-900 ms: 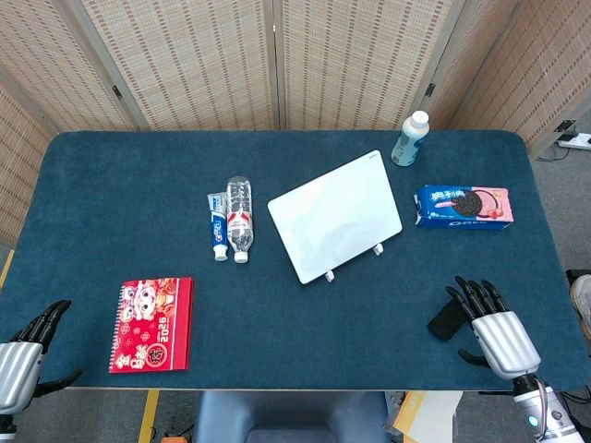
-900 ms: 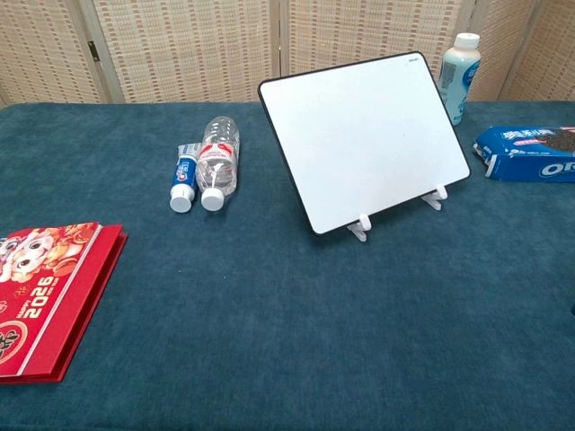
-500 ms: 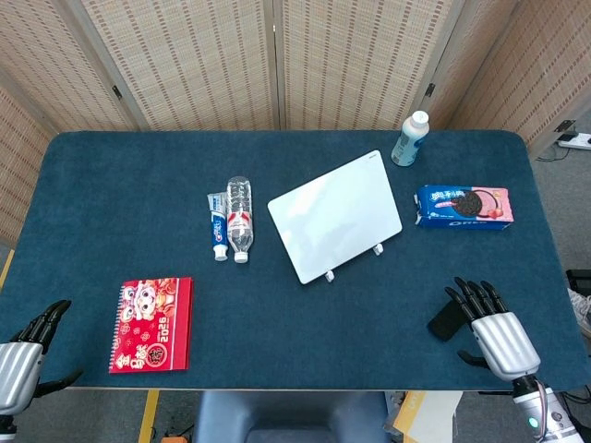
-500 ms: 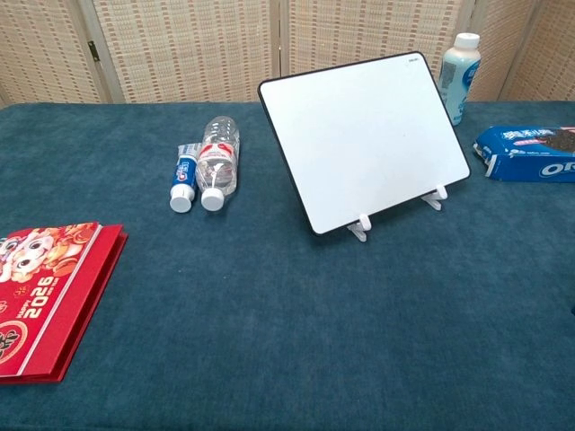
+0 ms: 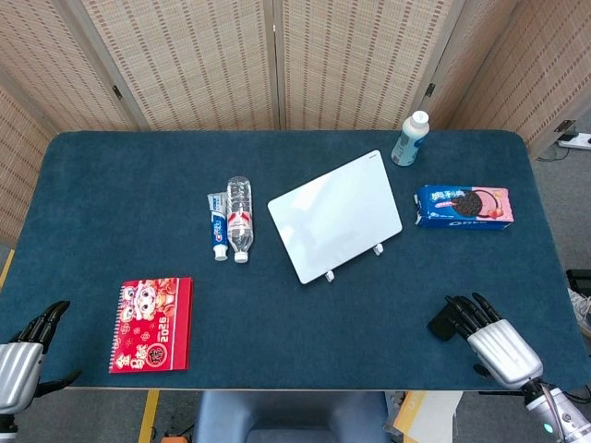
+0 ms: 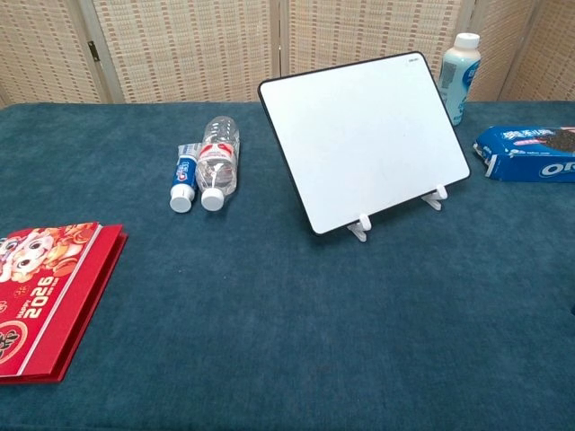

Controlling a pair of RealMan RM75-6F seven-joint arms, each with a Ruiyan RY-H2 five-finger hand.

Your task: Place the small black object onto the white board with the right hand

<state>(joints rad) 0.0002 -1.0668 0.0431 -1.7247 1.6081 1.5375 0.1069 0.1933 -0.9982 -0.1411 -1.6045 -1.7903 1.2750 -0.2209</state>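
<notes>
The small black object (image 5: 440, 325) lies flat on the blue table near its front right edge. My right hand (image 5: 494, 340) sits just right of it, palm down, and its dark fingers (image 5: 462, 311) reach over the object's right side. The hand holds nothing. The white board (image 5: 337, 215) leans on its small stand at the table's middle, well behind and left of the object, and it also shows in the chest view (image 6: 364, 135). My left hand (image 5: 20, 362) hangs at the front left corner with fingers apart. Neither hand shows in the chest view.
A water bottle (image 5: 239, 214) and a toothpaste tube (image 5: 218, 227) lie side by side left of the board. A red calendar (image 5: 151, 323) lies at the front left. A blue cookie pack (image 5: 463, 205) and a white bottle (image 5: 410, 138) stand at the back right.
My right hand has drawn back toward the table's front edge, and its fingers now cover more of the black object. The object, the board and my left hand have not moved.
</notes>
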